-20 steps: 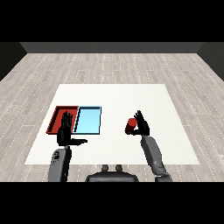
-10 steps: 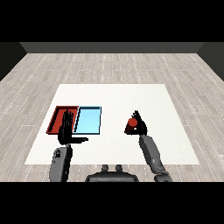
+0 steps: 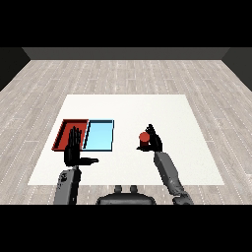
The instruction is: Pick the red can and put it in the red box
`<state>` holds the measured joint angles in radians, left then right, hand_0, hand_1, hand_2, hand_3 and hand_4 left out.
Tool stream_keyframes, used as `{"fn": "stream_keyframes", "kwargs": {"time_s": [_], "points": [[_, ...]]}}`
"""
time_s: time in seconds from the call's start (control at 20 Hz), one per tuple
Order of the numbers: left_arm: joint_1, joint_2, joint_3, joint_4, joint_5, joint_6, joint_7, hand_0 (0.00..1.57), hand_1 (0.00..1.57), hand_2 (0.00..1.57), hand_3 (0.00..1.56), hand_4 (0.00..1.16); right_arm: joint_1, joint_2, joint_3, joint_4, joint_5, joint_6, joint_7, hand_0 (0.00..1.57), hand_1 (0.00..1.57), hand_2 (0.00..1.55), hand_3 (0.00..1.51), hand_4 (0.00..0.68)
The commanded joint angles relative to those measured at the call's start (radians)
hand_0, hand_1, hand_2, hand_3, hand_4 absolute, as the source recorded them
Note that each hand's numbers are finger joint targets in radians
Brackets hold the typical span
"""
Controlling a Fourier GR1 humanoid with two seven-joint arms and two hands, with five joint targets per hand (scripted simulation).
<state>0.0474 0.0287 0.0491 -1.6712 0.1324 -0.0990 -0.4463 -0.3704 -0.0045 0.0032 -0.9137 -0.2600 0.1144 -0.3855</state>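
The red can (image 3: 144, 138) stands upright on the white table, right of the trays. My right hand (image 3: 154, 141) is curled round it from the right, its fingers and thumb wrapping the can's side. The red tray (image 3: 65, 131) lies at the table's left with the light blue tray (image 3: 99, 135) touching its right side. My left hand (image 3: 75, 151) hovers over the front edge of the red tray, fingers straight and pointing up, thumb sticking out to the right, holding nothing.
The white table (image 3: 128, 108) stretches wide behind the trays and the can. Wooden floor surrounds it on all sides. Bare table lies between the light blue tray and the can.
My right hand has closed from beside the can to curl round it. The can has shifted slightly. The left hand has stayed in place.
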Motion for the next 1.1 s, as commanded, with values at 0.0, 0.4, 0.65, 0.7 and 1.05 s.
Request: {"fn": "stream_keyframes", "kwargs": {"time_s": [0.0, 0.4, 0.65, 0.7, 1.05], "points": [[-0.066, 0.044, 0.068, 0.049, 0.061, -0.036, 0.018, 0.00, 0.00, 0.00, 0.00, 0.00, 0.000, 0.004, -0.001, -0.022, 0.014, -0.019, 0.017, 0.00, 0.00, 0.00, 0.00, 0.000], [-0.058, 0.009, 0.024, 0.050, 0.015, -0.005, -0.012, 0.00, 0.00, 0.00, 0.00, 0.00, -0.143, 0.004, -0.008, 0.195, -0.021, -0.067, -0.004, 0.00, 0.00, 0.00, 0.00, 0.000], [-0.027, -0.011, -0.002, 0.035, -0.027, 0.019, -0.038, 0.00, 0.00, 0.00, 0.00, 0.00, -0.087, -0.010, -0.005, 0.203, 0.065, -0.103, -0.074, 1.52, 1.52, 1.50, 1.46, 0.493], [-0.079, 0.040, 0.069, 0.102, 0.041, -0.032, -0.036, 0.00, 0.00, 0.00, 0.00, 0.00, -0.193, -0.020, -0.027, 0.291, 0.079, -0.188, -0.021, 1.53, 1.53, 1.48, 1.43, 0.573], [-0.013, -0.008, 0.007, 0.055, -0.011, -0.001, -0.055, 0.00, 0.00, 0.00, 0.00, 0.00, -0.204, -0.003, 0.002, 0.329, 0.146, -0.230, -0.029, 1.53, 1.53, 1.47, 1.42, 0.551]]}}
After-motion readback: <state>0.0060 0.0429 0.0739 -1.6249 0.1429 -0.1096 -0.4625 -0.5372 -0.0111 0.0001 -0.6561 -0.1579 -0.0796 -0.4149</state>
